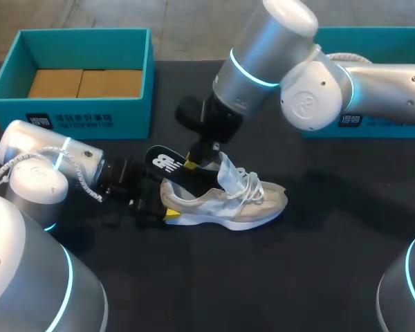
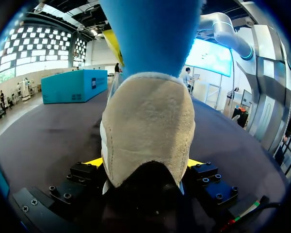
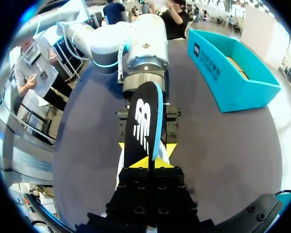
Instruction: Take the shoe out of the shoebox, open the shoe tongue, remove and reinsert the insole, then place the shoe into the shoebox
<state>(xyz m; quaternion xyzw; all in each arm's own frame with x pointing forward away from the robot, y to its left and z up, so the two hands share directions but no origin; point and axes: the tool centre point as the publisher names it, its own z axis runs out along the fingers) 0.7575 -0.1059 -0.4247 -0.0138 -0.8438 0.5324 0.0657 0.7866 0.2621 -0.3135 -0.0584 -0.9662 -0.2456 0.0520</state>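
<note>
Shoe (image 1: 225,204) upright on its sole near the middle of the black table (image 1: 277,277), toe toward 3 o'clock and heel toward 9 o'clock in the head view, outside both boxes. Tongue (image 1: 229,169) lifted up and back over loose white laces (image 1: 252,188). Left arm (image 1: 48,166) entering from 9 o'clock, low over the table, with the left gripper (image 1: 167,213) clamped on the heel from two sides. In the left wrist view, suede heel filling the gap between the fingers, one yellow fingertip (image 2: 94,161) pressed against each flank. Right arm (image 1: 318,83) entering from 2 o'clock and reaching past the middle, with the right gripper (image 1: 194,162) just above the shoe's collar, closed narrowly on the insole (image 1: 167,164). Insole black with a white logo, tilted, its forward end dipping into the shoe's opening under the tongue and its heel end raised toward 10 o'clock, directly above the left gripper. In the right wrist view, insole standing on edge between the two yellow tips and running ahead toward the left arm's wrist. Open teal shoebox (image 1: 83,119) at 10 o'clock from the shoe, well apart from it, brown cardboard in its bottom. Second teal shoebox (image 1: 401,38) at 1 o'clock, partly hidden behind the right arm.
</note>
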